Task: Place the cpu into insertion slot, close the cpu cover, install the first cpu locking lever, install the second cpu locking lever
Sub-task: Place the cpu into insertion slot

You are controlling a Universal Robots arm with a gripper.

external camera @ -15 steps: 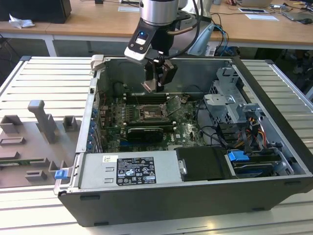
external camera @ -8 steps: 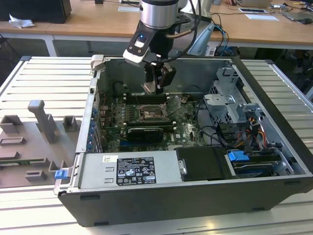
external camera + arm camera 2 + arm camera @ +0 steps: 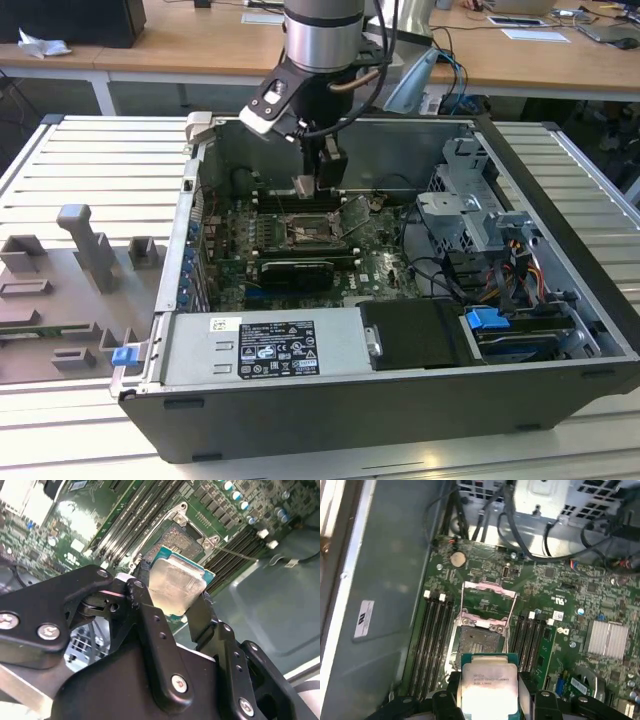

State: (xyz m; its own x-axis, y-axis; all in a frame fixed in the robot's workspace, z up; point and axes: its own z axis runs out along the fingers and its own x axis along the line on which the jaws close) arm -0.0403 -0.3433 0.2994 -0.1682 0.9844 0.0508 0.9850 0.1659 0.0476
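Observation:
My gripper (image 3: 311,186) hangs inside the open computer case and is shut on the cpu (image 3: 304,188), a flat square chip with a pale metal top. Both wrist views show the cpu (image 3: 176,586) (image 3: 487,685) clamped by its edges between the black fingers (image 3: 143,587), held a little above the board. The insertion slot (image 3: 481,642) (image 3: 175,541) (image 3: 303,232) lies open and uncovered just beyond the chip, dark in the middle. The cpu cover (image 3: 488,587) stands flipped up at the slot's far side. Thin wire levers (image 3: 511,611) run along the slot's sides, raised.
Long black memory slots (image 3: 434,635) flank the socket on both sides. A memory module stands in front of it, a power supply (image 3: 265,345) at the case front, and a drive cage (image 3: 470,205) with cables on the exterior view's right. Grey fixtures (image 3: 85,250) sit outside the case.

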